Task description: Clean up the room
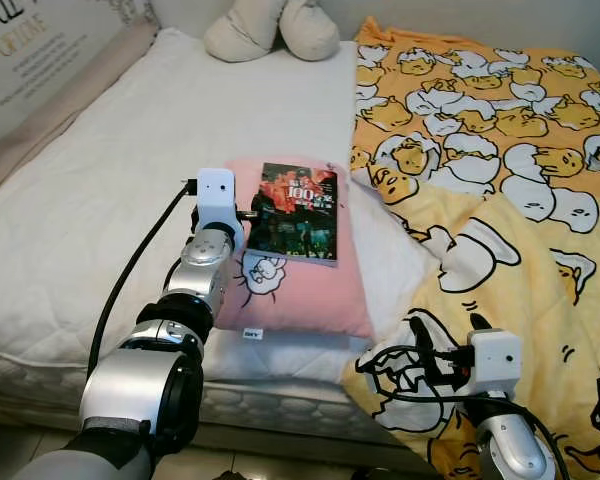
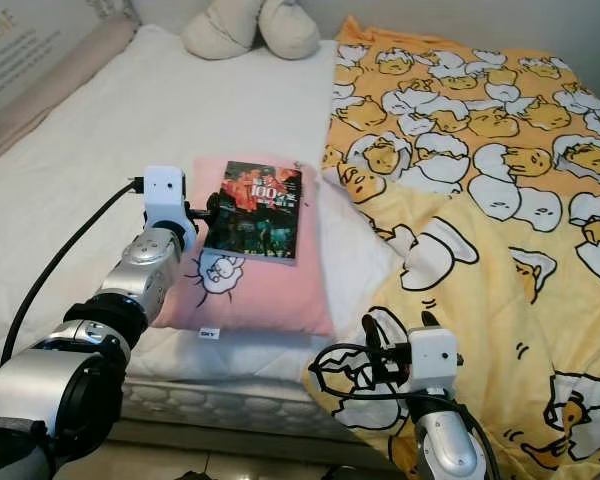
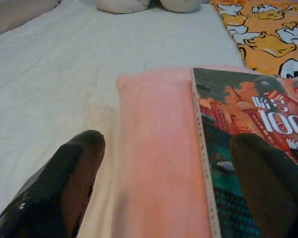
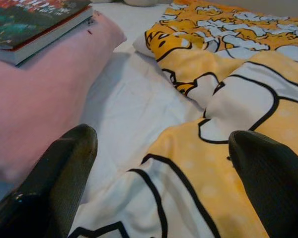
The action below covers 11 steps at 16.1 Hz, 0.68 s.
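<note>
L gripper (image 3: 159, 198): fingers apart, straddling the book's spine edge and the pink pillow (image 1: 300, 290) at approx 9 o'clock of the book.
Book (image 1: 295, 212): lies flat atop pillow, mid-bed, w/ white mattress (image 1: 100, 200) around.
R gripper (image 4: 164, 183): fingers apart, low over yellow duck blanket (image 1: 500, 150) at bed's 5 o'clock edge.
Risk: soft pillow gives under a push, so book may slide toward 3 o'clock instead of being pinched; a finger could catch pillow fabric too.
</note>
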Available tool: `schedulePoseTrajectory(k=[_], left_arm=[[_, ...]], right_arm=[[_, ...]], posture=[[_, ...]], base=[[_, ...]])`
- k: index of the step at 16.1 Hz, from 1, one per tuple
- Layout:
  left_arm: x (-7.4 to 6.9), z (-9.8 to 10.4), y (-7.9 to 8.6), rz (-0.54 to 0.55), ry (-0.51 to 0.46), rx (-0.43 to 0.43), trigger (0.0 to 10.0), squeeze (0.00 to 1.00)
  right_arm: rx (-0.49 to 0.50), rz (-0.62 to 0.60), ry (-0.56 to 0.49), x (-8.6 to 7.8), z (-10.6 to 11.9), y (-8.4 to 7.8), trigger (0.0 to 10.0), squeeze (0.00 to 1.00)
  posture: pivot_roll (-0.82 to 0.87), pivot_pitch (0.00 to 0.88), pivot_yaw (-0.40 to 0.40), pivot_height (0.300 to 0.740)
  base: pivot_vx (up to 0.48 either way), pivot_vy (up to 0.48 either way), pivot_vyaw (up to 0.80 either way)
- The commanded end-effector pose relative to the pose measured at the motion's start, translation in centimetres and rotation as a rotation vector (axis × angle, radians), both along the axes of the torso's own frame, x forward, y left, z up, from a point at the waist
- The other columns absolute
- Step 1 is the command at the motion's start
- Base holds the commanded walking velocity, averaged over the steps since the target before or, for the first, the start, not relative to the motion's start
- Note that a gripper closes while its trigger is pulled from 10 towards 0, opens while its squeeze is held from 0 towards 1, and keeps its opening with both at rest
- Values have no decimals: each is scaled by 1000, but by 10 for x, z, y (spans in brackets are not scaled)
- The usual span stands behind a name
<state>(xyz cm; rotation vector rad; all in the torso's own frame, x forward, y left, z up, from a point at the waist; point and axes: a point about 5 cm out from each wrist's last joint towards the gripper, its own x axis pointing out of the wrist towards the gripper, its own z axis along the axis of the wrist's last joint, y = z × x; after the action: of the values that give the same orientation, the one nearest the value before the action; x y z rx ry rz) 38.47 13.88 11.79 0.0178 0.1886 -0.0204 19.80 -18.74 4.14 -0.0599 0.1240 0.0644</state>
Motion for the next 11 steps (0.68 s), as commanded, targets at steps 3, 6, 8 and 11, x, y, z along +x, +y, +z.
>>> schedulePoseTrajectory(k=[3, 6, 8, 11], left_arm=[[-8, -15, -11, -80, 27, 31, 10000, 0], [-8, -14, -18, -120, 16, 7, 10000, 0], [-8, -12, -20, -135, 12, 3, 10000, 0], [-9, -14, -24, -163, 26, -3, 10000, 0]], right_arm=[[6, 3, 17, 0, -2, -1, 10000, 0], [8, 8, 11, 0, 0, -1, 10000, 0], [14, 19, 10, -1, 0, 1, 10000, 0], [23, 32, 14, -1, 0, 4, 10000, 0]], posture=[[-129, 0, 24, 740], [-129, 0, 24, 740], [-129, 0, 24, 740], [-137, 0, 27, 740]], base=[[0, 0, 0], [0, 0, 0], [0, 0, 0], [0, 0, 0]])
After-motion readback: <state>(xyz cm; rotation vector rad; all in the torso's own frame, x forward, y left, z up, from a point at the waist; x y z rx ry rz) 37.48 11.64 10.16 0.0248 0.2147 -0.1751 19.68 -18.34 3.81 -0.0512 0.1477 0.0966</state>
